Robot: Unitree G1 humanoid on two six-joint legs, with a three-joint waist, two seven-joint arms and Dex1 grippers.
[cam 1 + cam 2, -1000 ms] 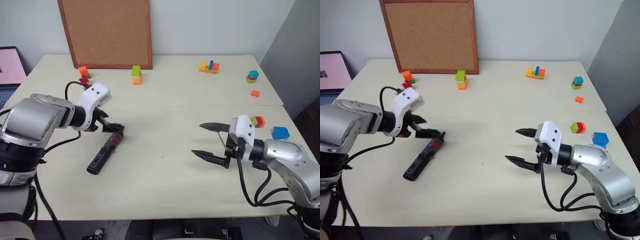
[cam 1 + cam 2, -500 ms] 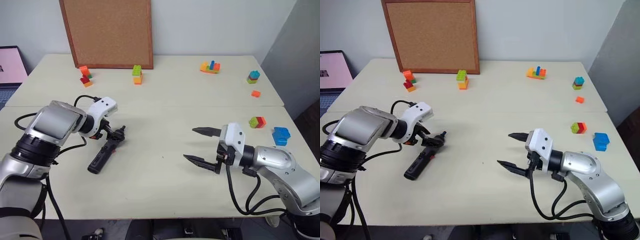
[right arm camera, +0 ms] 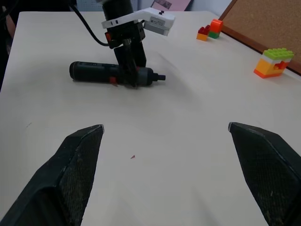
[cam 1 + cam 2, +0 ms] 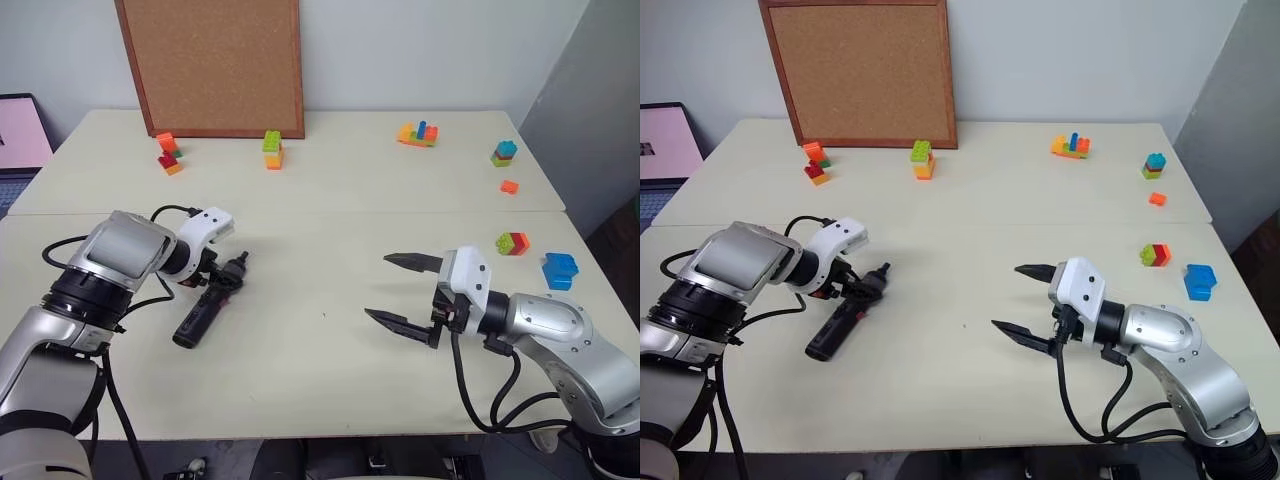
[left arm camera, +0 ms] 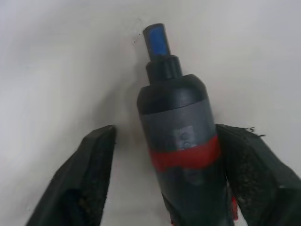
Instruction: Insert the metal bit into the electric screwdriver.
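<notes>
Left wrist view shows my left pincer (image 5: 162,183) with its two fingers standing on both sides of the screwdriver (image 5: 181,141), just behind the narrow tip with the blue end. One finger (image 5: 249,169) already touches the body at the red band, the other finger (image 5: 91,176) stands apart from it with a strip of table between, so the pincer is around the tool but not yet clamped on it. I judge the grip is placed near the front so that the tip will stay free to take the bit.

From the head, the screwdriver (image 4: 207,303) lies flat on the table (image 4: 330,210), slanted, with its tip pointing away from me, and my left arm reaches down to it from the side.

My right pincer (image 4: 405,293) hangs above the table, well apart from the tool, its fingers wide apart and with nothing between them. I think it waits there to fetch the bit when the tool is lifted.

I cannot find the thin metal bit on the table; it is too small to tell.
</notes>
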